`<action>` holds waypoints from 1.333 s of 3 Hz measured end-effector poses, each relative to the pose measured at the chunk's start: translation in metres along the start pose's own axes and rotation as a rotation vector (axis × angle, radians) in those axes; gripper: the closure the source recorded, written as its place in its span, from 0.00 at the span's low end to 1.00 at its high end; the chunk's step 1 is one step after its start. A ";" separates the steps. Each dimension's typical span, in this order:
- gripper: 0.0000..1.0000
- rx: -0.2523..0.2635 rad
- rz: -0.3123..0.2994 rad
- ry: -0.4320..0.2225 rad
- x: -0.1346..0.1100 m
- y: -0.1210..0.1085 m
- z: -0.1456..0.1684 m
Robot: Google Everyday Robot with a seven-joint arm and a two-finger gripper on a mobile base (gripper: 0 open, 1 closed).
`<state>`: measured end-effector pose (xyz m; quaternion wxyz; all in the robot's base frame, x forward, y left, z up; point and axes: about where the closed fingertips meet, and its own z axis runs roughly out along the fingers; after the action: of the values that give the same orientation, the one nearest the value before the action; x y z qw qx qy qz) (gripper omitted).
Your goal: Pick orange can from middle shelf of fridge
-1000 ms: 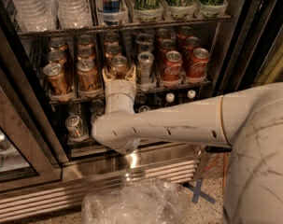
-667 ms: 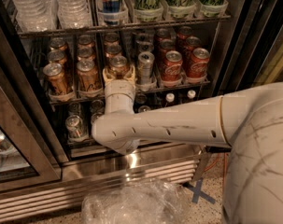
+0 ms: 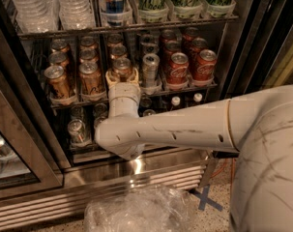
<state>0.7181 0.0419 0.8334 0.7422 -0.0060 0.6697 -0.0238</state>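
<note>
- Copper-orange can [image 3: 122, 65], with its silver lid and tab up, stands upright at the front of a lane on the shelf [image 3: 211, 85], among look-alikes.
- Pincer [image 3: 122, 76] reaches straight in, probably because the lane dividers leave no side access.
- Its fingers [image 3: 110, 77] press both flanks, gripping the can.

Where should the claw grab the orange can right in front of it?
Grip the orange can by its round sides, coming straight in from the front. It stands upright at the front of the middle shelf, with a silver can close beside it. The claw is right at it.
</note>
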 end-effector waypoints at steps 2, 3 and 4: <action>1.00 -0.004 -0.028 -0.064 -0.043 -0.007 -0.007; 1.00 -0.057 -0.009 -0.070 -0.066 0.000 -0.025; 1.00 -0.167 0.055 -0.021 -0.064 0.012 -0.055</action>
<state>0.6567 0.0575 0.8908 0.7464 -0.0497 0.6615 0.0522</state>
